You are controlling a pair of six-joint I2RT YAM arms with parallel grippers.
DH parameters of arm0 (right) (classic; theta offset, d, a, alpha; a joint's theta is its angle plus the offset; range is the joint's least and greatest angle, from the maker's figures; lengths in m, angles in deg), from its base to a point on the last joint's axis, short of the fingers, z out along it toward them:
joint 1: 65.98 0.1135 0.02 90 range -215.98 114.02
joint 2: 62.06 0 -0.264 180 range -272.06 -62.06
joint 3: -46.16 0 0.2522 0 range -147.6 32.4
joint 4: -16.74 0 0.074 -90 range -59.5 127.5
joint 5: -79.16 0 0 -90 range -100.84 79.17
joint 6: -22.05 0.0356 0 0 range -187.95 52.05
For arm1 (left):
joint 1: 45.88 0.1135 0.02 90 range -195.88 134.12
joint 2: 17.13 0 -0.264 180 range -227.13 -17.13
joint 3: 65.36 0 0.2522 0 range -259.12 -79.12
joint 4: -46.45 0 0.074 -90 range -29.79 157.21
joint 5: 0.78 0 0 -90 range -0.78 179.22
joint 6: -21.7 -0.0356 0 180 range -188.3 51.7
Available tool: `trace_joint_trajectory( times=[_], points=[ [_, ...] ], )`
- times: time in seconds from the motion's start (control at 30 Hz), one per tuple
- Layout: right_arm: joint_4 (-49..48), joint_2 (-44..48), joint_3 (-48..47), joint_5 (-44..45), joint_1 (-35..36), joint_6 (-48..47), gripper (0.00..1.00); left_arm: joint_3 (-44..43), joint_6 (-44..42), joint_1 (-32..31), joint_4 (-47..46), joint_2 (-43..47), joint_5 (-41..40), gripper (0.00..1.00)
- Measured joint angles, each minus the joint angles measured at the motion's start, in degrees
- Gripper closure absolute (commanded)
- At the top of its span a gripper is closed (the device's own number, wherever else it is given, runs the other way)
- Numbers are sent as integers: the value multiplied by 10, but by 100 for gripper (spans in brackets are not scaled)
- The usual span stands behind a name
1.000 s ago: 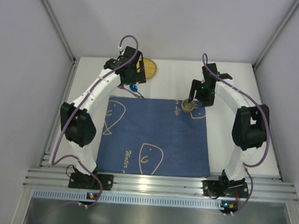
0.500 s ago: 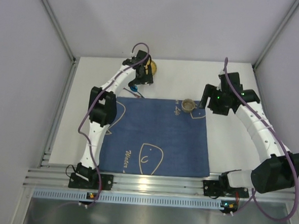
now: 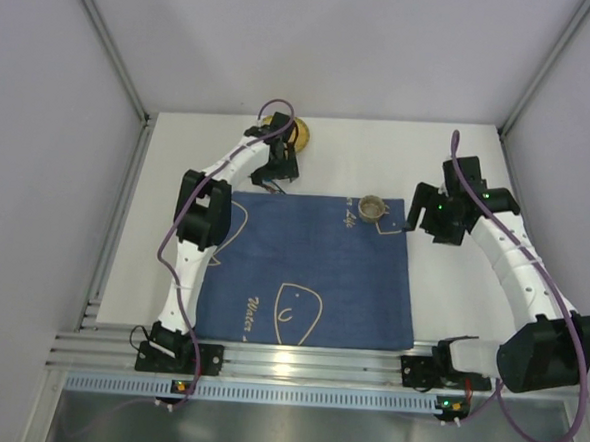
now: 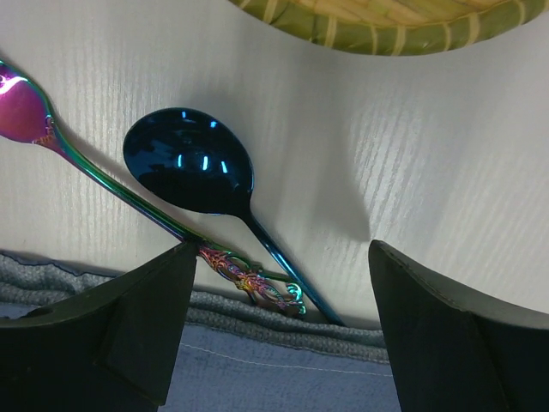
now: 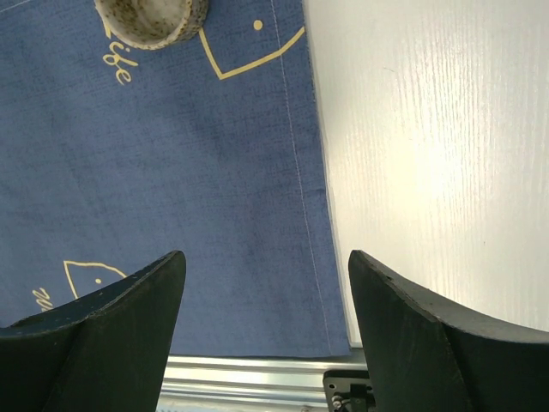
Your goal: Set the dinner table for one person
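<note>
Fingers apart and empty, the left gripper [image 4: 279, 251] hovers over a dark blue spoon [image 4: 193, 159] and a rainbow-handled utensil [image 4: 94, 167], which lie on the white dinner table [image 3: 359, 155] between a bamboo plate [image 4: 386, 21] and the blue placemat [image 3: 312, 272]. The right gripper [image 5: 266, 257], fingers also spread and holding nothing, hangs above the placemat's right edge, near a small speckled cup [image 3: 373, 206] standing on its far right corner.

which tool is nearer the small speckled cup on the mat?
Right. The right tool hovers just right of the cup, at the placemat's far right corner. The left tool is farther off to its left, over the blue spoon beyond the placemat's far edge.
</note>
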Motion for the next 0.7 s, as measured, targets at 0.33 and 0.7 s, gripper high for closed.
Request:
trace_joint_trajectory(
  times=[0.33,0.7],
  points=[
    [1,0,9,0,-3,0,24,14,0,0,-11,2,-13,33],
    [5,0,26,0,-3,-8,24,-3,0,19,-18,-7,-12,95]
  ],
)
